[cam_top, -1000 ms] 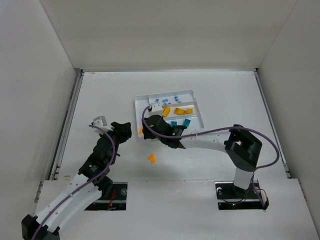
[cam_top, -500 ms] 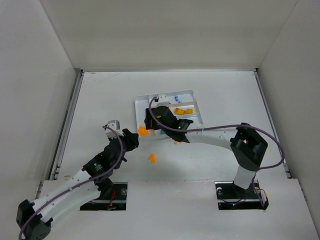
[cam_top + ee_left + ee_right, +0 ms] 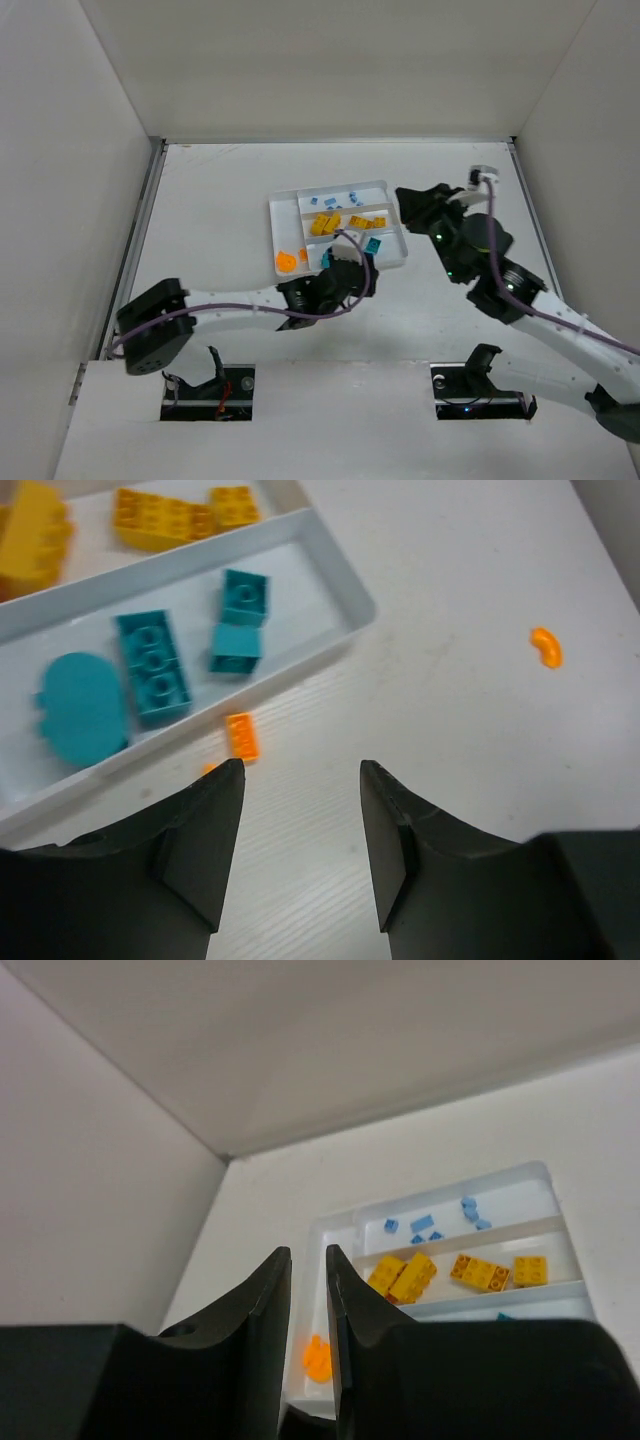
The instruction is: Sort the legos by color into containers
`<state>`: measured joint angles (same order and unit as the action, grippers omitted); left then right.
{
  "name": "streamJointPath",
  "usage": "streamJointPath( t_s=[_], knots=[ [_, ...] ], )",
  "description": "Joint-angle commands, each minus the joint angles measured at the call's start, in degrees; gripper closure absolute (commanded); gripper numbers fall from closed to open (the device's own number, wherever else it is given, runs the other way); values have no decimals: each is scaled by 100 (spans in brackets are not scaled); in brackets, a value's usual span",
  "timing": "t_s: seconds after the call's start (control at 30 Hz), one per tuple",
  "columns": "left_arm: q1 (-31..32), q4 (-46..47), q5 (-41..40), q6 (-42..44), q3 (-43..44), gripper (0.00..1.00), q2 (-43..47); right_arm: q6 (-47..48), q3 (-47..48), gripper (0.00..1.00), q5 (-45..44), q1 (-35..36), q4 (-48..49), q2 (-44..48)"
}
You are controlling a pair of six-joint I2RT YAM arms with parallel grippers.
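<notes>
The white tray [image 3: 272,225] holds light blue legos [image 3: 338,200], yellow bricks [image 3: 325,222], teal pieces [image 3: 372,244] and, in its narrow side section, an orange round piece [image 3: 288,262]. My left gripper [image 3: 350,272] is open and empty, low over the table just outside the tray's near wall [image 3: 290,670]. In the left wrist view its jaws [image 3: 300,780] frame bare table. A small orange brick [image 3: 241,735] lies just ahead of them and an orange curved piece [image 3: 546,647] further right. My right gripper [image 3: 405,197] is raised right of the tray, empty, its jaws [image 3: 308,1260] a narrow gap apart.
White walls enclose the table on three sides. The left arm lies across the table in front of the tray. The right wrist view shows the tray [image 3: 335,1222] from afar, with the orange round piece [image 3: 318,1355] in its side section.
The left arm has swung right to the tray's near edge. The right arm has pulled back from the tray to the right and up. The orange round piece now lies in the side section.
</notes>
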<state>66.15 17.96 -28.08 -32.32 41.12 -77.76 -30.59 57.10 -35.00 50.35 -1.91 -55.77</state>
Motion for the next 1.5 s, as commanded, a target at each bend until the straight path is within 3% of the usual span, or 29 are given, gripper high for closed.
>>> streamJointPath(
  t_s=[0.0, 0.43, 0.6, 0.93, 1.13, 1.47],
  knots=[
    [375, 998, 258, 410, 886, 52, -948, 45, -33, 74, -464, -178, -826, 679],
    [798, 1115, 873, 919, 4876, 39, -4782, -535, 20, 68, -218, -557, -2541, 2166],
    [781, 736, 953, 1113, 6239, 37, -5775, -799, -120, 57, -112, -610, -2823, 2535],
    [781, 595, 874, 1438, 8331, 36, -7200, -1142, -199, 47, 20, -715, -3254, 3072],
    [921, 218, 918, 1948, 9281, 33, -7692, -1379, -270, 39, 161, -724, -3236, 3037],
    [684, -468, 1567, 1518, 9608, 42, -8010, -1801, -15, 38, 178, -715, -3157, 2906]
  ],
)
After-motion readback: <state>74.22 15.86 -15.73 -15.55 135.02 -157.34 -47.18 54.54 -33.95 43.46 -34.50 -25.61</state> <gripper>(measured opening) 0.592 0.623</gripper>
